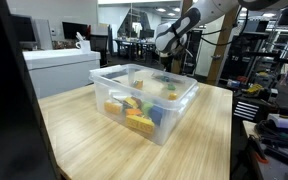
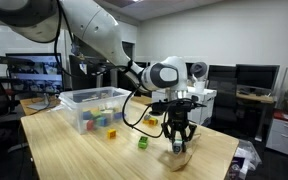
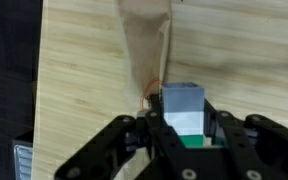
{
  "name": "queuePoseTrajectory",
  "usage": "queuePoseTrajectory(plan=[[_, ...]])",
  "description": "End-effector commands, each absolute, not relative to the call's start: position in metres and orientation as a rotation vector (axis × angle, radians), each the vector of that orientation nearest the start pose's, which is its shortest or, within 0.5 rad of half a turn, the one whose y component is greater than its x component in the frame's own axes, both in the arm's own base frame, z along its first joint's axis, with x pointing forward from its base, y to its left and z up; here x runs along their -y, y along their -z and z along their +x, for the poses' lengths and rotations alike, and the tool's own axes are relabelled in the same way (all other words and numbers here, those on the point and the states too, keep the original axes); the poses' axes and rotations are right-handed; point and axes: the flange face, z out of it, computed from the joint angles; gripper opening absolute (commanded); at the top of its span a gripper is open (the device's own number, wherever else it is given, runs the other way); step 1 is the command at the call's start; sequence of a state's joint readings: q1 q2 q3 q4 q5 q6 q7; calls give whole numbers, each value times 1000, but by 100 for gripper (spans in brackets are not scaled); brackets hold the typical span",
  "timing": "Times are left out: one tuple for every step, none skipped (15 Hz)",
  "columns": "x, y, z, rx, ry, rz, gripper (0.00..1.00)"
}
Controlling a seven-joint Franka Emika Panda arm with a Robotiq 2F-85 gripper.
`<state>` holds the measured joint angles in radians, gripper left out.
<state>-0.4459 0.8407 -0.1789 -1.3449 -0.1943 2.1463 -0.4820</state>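
The arm [image 2: 96,36] is built of thick, glossy white segments with rounded shells and darker bands at the joints, and it ends in a round white wrist housing with a dark face. A thin black cable [image 2: 128,112] hangs in a loop beside it. The gripper [image 2: 177,148] is matte black, with a boxy body and two jointed fingers [image 3: 124,136] of open linkage bars.
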Motion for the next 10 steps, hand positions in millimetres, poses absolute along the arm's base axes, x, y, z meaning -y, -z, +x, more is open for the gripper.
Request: queuePoseTrajectory(plan=[[406,-238,618,49,-275,-3331,13],[400,-247,622,64,-256,-3337,13],[392,-256,629,73,-239,-3351,13],[384,-269,633,91,-224,-3370,13],[365,-295,642,147,-158,-3386,13],[353,-307,647,182,-120,-3385,13],[331,-327,655,246,-53,-3383,13],[311,-342,661,309,1,-3380,13],[282,-363,669,400,70,-3366,13],[217,-406,676,579,190,-3324,13]])
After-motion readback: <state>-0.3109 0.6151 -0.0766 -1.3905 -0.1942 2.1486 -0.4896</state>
